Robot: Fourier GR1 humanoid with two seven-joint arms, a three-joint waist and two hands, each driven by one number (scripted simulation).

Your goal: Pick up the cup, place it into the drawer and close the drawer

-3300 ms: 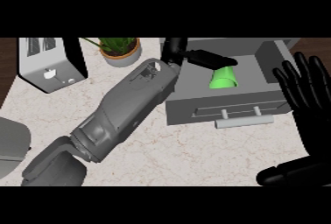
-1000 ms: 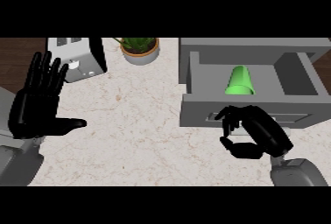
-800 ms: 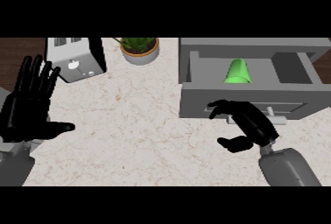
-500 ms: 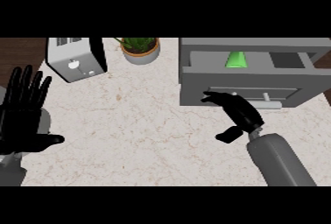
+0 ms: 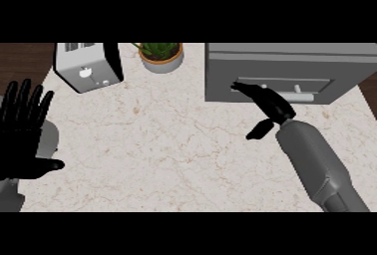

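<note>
Toaster (image 5: 88, 67) and potted plant (image 5: 160, 55) stood left of the closed drawer (image 5: 283, 84), cup unseen; right hand (image 5: 267, 102) pressed its front, fingers straight; left hand (image 5: 22, 129) spread wide by the counter (image 5: 169, 149) edge.

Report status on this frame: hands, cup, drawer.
Right hand open, fingers straight against the drawer front. Left hand open, resting at left edge. Drawer looks shut; cup not visible. Nothing in the way.

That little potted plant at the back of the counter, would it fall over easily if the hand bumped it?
Probably not easily. The potted plant sits in a squat, wide pot, so a low nudge would likely slide it on the smooth counter. A knock high up on the stiff leaves could tip it. It looks fairly heavy for its size. The right hand is at the drawer, well away.
</note>
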